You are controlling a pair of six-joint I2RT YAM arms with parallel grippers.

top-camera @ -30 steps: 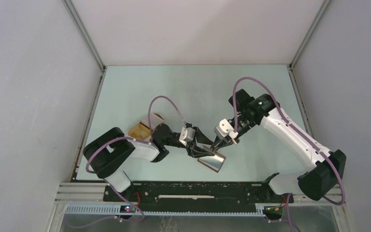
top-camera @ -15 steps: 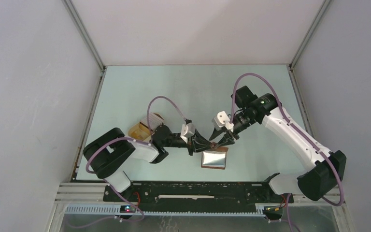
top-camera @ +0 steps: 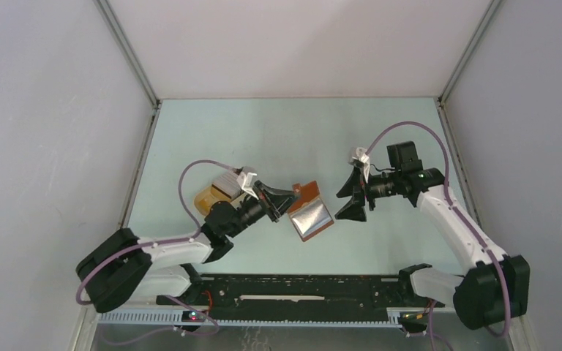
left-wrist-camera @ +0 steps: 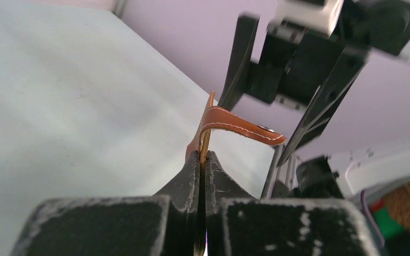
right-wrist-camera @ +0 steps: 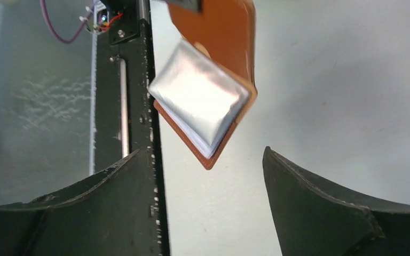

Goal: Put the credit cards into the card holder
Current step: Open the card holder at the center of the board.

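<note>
1. Counted: one card holder [top-camera: 311, 216], open with silvery pockets upward; two grippers; credit cards [top-camera: 225, 184] as a striped row by a tan tray [top-camera: 206, 197], number not discernible.
2. Held mid-table between the grippers; long axis diagonal, strap tab [left-wrist-camera: 243, 128] at the far end.
3. Left gripper [top-camera: 290, 204] clamped on the holder's edge; right gripper [top-camera: 352, 197] spread wide, grasping nothing.

Card holder [right-wrist-camera: 219, 32]: smooth brown leather (glossy silvery inside).

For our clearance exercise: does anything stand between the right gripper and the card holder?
Nothing visible: a clear gap separates the open right gripper from the card holder, held by the left gripper.
</note>
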